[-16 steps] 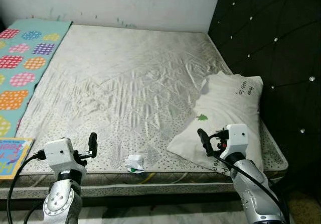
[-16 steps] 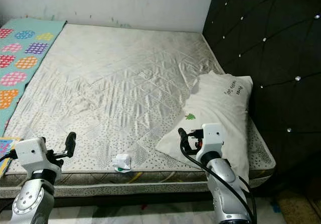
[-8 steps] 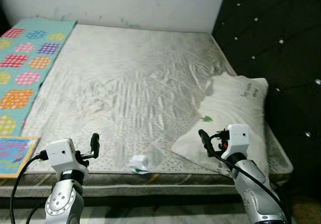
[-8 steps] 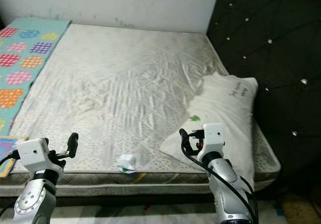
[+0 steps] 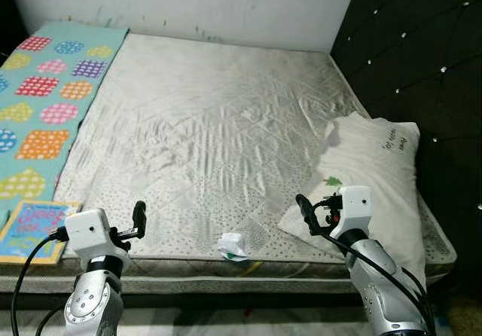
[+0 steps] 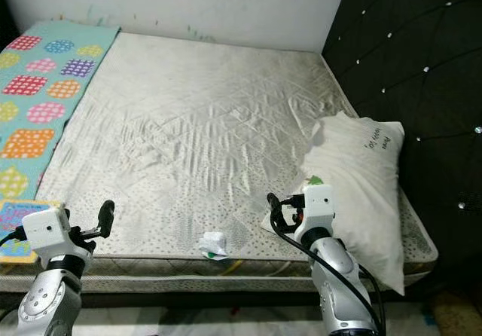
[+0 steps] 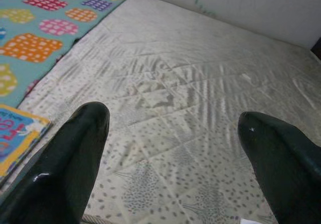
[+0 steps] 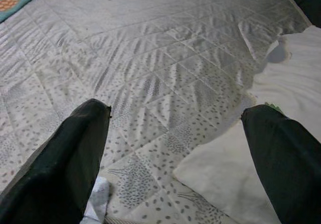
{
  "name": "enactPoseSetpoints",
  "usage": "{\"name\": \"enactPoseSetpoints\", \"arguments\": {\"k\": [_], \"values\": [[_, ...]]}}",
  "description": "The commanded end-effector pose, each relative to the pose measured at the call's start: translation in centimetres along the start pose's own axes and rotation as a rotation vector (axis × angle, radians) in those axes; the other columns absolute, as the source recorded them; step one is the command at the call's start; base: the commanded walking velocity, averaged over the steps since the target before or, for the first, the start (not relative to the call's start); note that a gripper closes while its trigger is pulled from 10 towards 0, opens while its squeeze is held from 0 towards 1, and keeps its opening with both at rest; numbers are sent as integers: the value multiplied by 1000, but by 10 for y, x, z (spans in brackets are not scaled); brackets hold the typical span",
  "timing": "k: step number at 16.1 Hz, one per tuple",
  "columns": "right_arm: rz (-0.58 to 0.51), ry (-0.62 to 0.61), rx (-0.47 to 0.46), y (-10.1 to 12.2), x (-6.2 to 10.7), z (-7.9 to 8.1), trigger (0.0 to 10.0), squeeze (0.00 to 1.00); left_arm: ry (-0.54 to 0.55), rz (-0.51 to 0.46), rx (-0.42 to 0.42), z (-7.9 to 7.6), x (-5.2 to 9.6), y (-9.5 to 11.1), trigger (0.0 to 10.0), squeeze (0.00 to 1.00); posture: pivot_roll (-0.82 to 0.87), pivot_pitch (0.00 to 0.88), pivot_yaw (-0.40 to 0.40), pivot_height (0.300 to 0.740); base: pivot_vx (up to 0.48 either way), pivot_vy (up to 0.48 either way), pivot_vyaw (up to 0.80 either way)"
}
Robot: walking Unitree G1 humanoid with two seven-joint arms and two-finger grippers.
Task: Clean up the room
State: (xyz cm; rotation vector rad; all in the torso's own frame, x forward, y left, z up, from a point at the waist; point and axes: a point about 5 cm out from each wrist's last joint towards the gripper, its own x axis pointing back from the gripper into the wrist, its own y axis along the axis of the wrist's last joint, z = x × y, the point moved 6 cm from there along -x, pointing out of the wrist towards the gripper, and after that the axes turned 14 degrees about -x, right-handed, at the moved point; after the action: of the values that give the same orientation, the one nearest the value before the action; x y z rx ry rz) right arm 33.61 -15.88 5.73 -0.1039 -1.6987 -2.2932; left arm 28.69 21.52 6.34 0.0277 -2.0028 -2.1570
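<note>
A crumpled white wrapper with a green spot [image 5: 233, 246] lies at the front edge of the bare quilted mattress [image 5: 218, 125]. A white pillow [image 5: 380, 174] lies on the mattress's right side, by the black headboard. A colourful children's book [image 5: 36, 230] lies at the front left, on the mattress. My left gripper [image 5: 139, 219] is held low, left of the wrapper, and is open and empty [image 7: 173, 123]. My right gripper [image 5: 303, 212] hovers just right of the wrapper, at the pillow's near corner, also open and empty [image 8: 175, 113]. The wrapper [image 8: 98, 204] peeks out beside one right finger.
A teal mat with colourful patches [image 5: 49, 99] runs along the mattress's left side. A black tufted headboard [image 5: 422, 57] stands on the right and a white wall [image 5: 226, 4] at the back. The mattress's front edge [image 5: 226, 264] is just before me.
The whole view has shifted, so the bed, pillow and wrapper now sit further right in the picture and more of the mat shows. Both arms hold the same pose.
</note>
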Motion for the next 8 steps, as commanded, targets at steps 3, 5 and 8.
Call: {"name": "enactPoseSetpoints", "arguments": {"k": [3,5,8], "values": [[4,-5,0,2,0,-3,10000,0,-16,15,2,-4,0,-3,10000,0,-93,63,-91,740,0,329,0],[5,-4,-1,2,0,-3,10000,0,-15,18,2,-4,0,-4,10000,0,-93,63,-91,740,0,328,0],[6,-2,-2,1,-1,-2,10000,0,-16,18,-1,-3,0,-4,10000,0,-90,54,-90,740,0,326,0]]}}
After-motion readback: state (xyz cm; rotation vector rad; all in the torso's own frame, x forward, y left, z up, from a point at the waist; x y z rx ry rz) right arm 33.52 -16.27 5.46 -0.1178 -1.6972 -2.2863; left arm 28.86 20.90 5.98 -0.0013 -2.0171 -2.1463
